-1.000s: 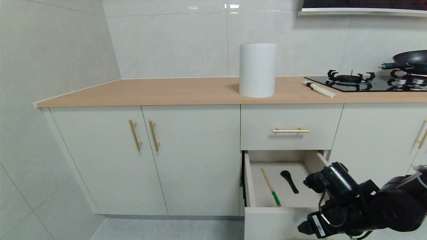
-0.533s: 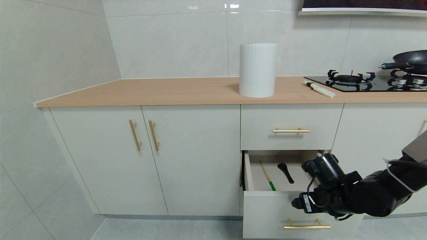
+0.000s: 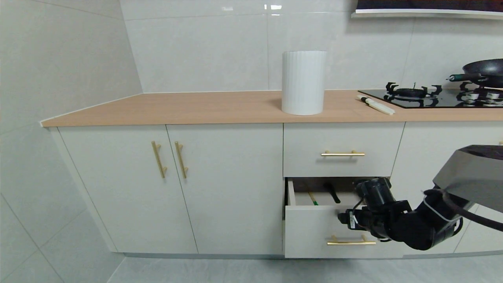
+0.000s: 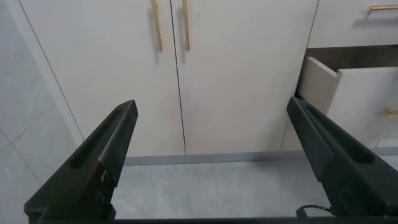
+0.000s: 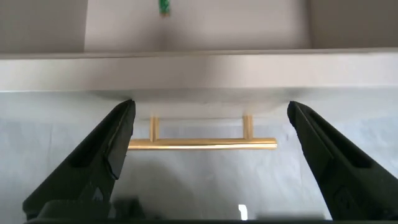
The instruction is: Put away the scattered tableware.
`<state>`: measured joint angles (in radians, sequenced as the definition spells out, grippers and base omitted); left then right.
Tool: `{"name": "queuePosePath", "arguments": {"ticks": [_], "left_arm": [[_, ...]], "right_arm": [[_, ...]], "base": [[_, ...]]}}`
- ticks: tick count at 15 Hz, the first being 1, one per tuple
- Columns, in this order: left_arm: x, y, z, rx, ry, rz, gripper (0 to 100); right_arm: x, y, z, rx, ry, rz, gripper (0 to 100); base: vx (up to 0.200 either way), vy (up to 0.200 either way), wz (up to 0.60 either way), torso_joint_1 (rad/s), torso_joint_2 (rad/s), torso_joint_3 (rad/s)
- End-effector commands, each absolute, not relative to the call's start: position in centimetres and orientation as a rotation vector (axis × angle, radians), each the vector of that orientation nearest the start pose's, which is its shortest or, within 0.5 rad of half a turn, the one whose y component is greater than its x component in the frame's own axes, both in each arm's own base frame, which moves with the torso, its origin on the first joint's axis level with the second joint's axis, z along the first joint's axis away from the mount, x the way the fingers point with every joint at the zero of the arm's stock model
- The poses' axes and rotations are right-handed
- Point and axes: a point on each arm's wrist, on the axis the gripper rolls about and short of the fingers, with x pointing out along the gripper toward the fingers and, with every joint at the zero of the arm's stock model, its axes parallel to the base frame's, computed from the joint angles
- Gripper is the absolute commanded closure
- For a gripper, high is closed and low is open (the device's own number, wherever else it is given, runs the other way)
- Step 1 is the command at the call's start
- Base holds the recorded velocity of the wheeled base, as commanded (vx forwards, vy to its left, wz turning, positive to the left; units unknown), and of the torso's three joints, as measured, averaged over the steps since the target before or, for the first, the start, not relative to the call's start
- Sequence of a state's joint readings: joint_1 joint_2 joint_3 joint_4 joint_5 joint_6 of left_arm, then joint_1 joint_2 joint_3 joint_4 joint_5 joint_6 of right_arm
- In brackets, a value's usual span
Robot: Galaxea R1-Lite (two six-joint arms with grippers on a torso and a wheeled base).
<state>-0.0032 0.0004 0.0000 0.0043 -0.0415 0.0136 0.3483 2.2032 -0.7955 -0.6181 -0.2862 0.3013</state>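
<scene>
Two utensils lie in the partly open drawer; your right gripper, jaws spread and empty, must push its front home.

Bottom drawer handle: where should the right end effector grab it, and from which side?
Grip the middle of the gold handle, coming straight in from the front. The bar lies level and stands off the drawer front, so there is room above, below and behind it. The open right end effector faces it.

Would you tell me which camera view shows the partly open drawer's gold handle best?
The right wrist view: the handle shows whole and close. The head view shows it small and farther off; the left wrist view catches just one end.
</scene>
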Motion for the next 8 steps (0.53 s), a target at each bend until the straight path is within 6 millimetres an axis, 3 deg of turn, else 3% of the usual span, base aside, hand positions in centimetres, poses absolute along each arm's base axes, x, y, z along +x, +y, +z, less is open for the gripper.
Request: {"name": "queuePosePath", "arguments": {"ticks": [1, 5, 8], "left_arm": [[-2.3, -0.1, 7.5, 0.014, 0.004, -0.045, 0], [-2.3, -0.1, 7.5, 0.014, 0.004, -0.045, 0], [-2.3, -0.1, 7.5, 0.014, 0.004, -0.045, 0]], "right_arm": [[35.1, 11.5, -0.7, 0.044, 0.753, -0.069, 0], [39.5, 12.1, -1.6, 0.085, 0.674, -0.078, 0], [41.2, 11.8, -2.6, 0.104, 0.626, -0.109, 0]], "base": [[0.000, 0.000, 0.00, 0.000, 0.00, 0.000], [0.000, 0.000, 0.00, 0.000, 0.00, 0.000], [0.000, 0.000, 0.00, 0.000, 0.00, 0.000]]}}
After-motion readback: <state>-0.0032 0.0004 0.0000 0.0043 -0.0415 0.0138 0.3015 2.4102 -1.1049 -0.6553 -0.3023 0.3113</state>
